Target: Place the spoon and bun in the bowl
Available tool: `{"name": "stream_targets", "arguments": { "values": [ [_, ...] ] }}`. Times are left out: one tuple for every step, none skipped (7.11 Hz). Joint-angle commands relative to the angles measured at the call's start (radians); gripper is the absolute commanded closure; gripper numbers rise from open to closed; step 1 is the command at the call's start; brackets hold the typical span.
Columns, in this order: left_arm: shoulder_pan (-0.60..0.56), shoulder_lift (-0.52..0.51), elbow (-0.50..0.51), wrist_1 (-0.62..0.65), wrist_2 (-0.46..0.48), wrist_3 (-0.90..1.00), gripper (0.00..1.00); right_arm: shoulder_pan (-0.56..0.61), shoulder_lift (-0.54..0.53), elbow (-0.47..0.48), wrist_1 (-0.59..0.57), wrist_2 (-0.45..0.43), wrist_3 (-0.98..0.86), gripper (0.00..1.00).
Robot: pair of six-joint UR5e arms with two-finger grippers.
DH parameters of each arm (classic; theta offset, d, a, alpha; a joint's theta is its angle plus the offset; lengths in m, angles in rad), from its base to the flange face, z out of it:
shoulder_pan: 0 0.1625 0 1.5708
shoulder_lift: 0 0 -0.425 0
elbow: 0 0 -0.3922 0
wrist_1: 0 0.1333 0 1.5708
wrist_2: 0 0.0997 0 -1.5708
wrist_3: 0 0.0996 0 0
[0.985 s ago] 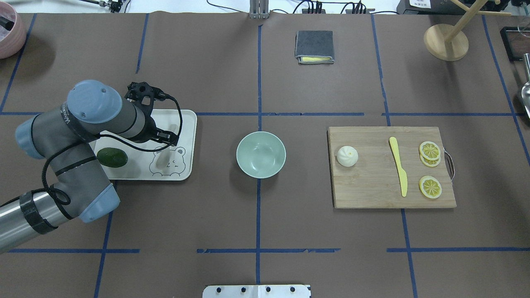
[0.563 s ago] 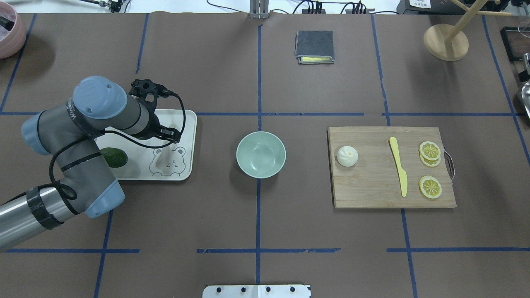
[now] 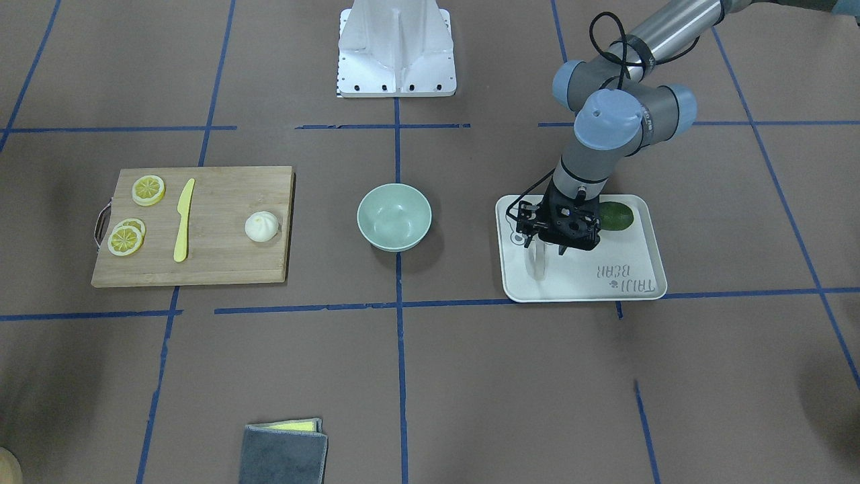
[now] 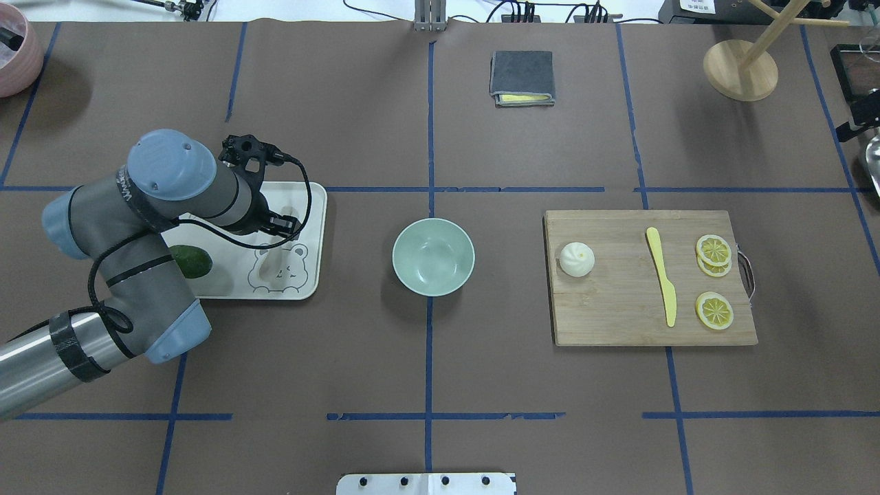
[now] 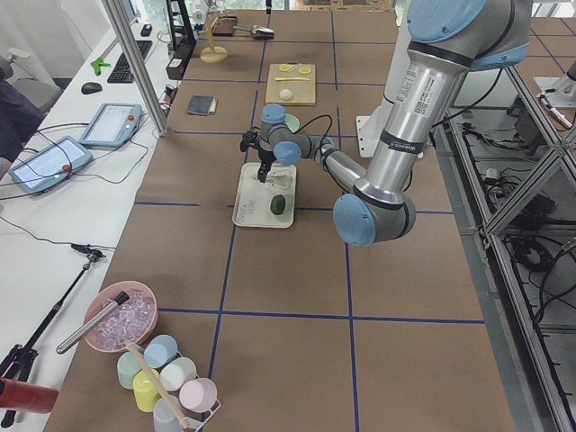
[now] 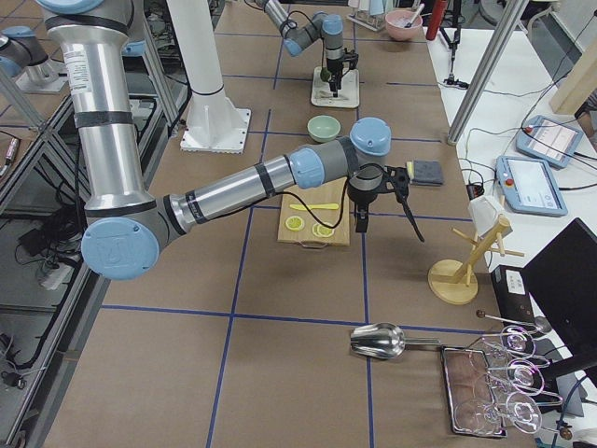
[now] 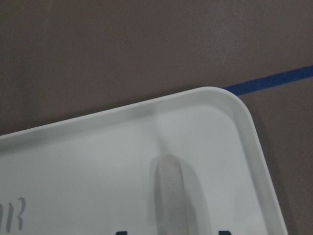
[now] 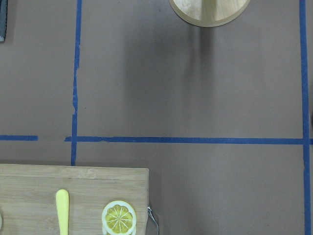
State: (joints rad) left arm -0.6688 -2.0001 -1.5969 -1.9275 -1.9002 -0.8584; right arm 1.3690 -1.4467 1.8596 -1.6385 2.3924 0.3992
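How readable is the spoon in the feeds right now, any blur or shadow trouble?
Left wrist view: soft focus, the spoon pale on the white tray, low contrast, only a faint shadow edging it. Front-facing view: sharp, evenly lit, spoon partly behind the left gripper. Overhead view: sharp, no glare.

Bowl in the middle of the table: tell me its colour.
The bowl is plain pale mint green; clearest in the overhead exterior view.

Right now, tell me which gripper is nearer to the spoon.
Left. The left gripper hangs open directly over the spoon on the white tray; the right gripper is far off, beyond the cutting board.
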Motion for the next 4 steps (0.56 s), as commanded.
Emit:
{"name": "stream_targets", "arguments": {
  "values": [
    [0.001,-0.006,0.020,-0.001,0.000,-0.002,0.32,-0.005,-0.001,0.010,0.000,-0.001,0.017,0.00],
    [0.001,-0.008,0.020,-0.001,0.000,-0.002,0.36,-0.005,-0.001,0.010,0.000,-0.001,0.015,0.00],
    [0.001,-0.006,0.020,0.001,-0.002,-0.002,0.43,-0.005,-0.001,0.012,0.000,-0.001,0.015,0.00],
    [0.001,-0.008,0.018,0.001,-0.002,-0.002,0.55,-0.005,-0.001,0.010,0.000,-0.001,0.017,0.00]
  ]
}}
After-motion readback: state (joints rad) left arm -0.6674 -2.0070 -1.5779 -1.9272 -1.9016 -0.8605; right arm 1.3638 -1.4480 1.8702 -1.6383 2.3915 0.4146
